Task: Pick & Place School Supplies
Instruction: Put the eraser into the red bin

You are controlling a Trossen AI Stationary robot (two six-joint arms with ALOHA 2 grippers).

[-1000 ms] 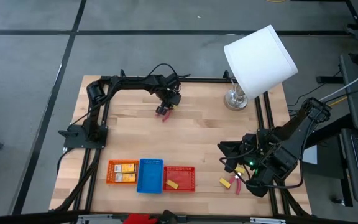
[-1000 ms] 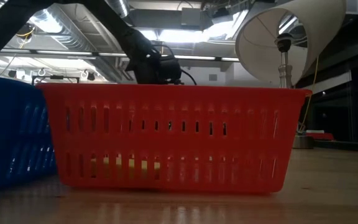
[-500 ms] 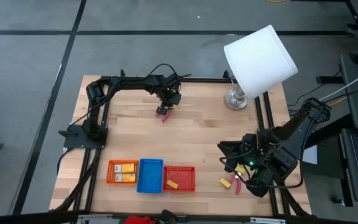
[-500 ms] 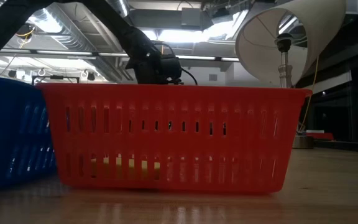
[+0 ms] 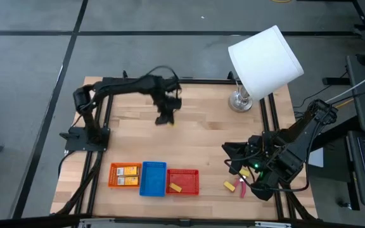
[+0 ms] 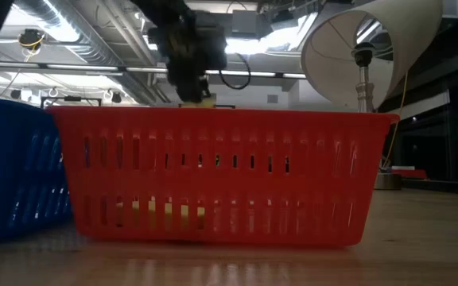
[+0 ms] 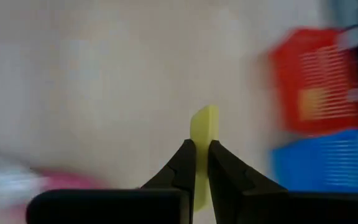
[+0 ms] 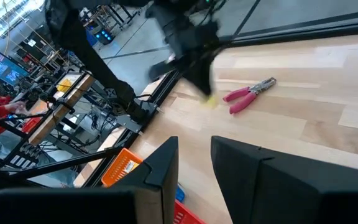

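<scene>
Over the far-centre of the wooden table in the high view, the left gripper is raised above the board, well apart from the red rectangular mesh tray. In the left wrist view its fingers are clamped on a small flat yellow block; carry it level and release only once inside a tray. In the right wrist view, pink-handled pliers-like scissors lie on the table, and the parked right gripper stands apart and empty.

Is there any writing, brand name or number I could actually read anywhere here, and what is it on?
None can be read.
Packets in the orange tray: pale labels, print too small to read.
Yellow block in the left pincer: no marking shows.
Lampshade, blue tray, red tray: plain, no text.
</scene>
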